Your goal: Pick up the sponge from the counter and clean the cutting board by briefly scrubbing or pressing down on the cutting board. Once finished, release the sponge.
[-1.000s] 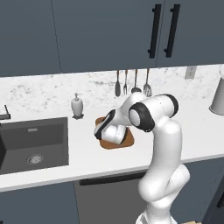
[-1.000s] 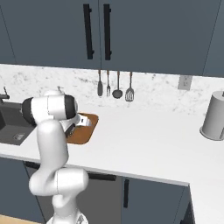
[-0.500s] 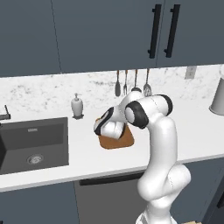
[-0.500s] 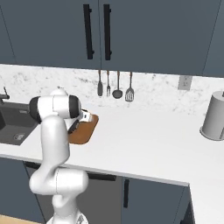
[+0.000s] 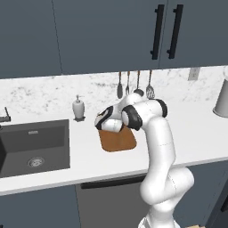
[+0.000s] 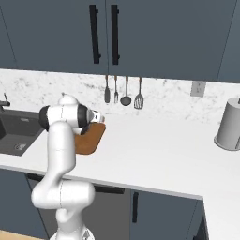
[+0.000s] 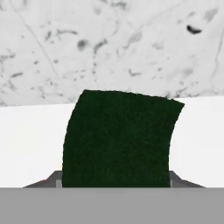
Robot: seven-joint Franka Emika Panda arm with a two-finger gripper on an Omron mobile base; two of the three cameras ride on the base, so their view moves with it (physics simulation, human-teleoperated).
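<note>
In the hand view the dark green sponge (image 7: 118, 140) looms close between the two grey fingertips (image 7: 52, 178), with white counter (image 7: 26, 140) and speckled backsplash behind it. My gripper (image 5: 100, 121) is shut on the sponge and hangs over the back left corner of the brown cutting board (image 5: 118, 140), a little above it. From the right base view the gripper (image 6: 97, 117) sits over the board's far end (image 6: 90, 138). The sponge's yellow layer is hidden.
A soap dispenser (image 5: 79, 108) stands just left of the hand. The dark sink (image 5: 33, 147) lies further left. Utensils (image 6: 124, 91) hang on the backsplash behind the board. A grey canister (image 6: 229, 124) stands at the far right.
The hand has risen and drifted back and left, from low over the board's middle to above its back left corner.
</note>
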